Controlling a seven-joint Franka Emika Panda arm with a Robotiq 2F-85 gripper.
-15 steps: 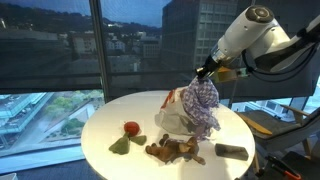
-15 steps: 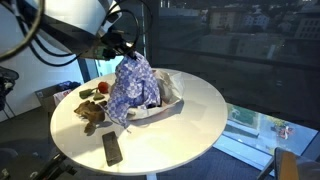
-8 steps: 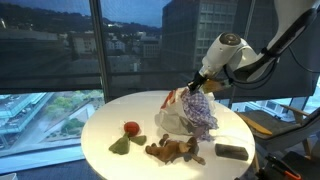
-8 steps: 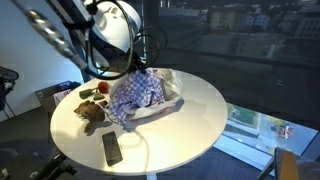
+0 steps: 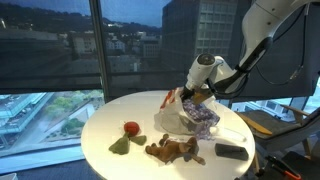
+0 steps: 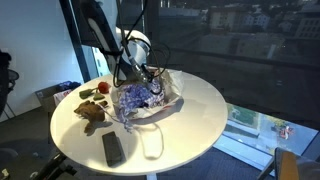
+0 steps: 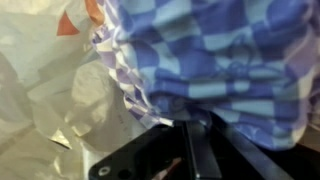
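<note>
Checkered cloth [image 7: 222, 58] at the tips of the gripper [image 7: 186, 124], atop the white bag [image 7: 48, 92].

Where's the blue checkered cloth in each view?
In an exterior view: checkered cloth right of centre, over the white bag.
In an exterior view: cloth left of centre, bag at its right.
Wrist view: cloth upper right; bag at left.
Shared landmark: the white bag.

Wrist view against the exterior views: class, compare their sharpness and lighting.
Wrist view: soft throughout, the cloth and bag too close to focus. In both exterior views: dim dusk light, the table pale and unevenly lit, edges sharper.
</note>
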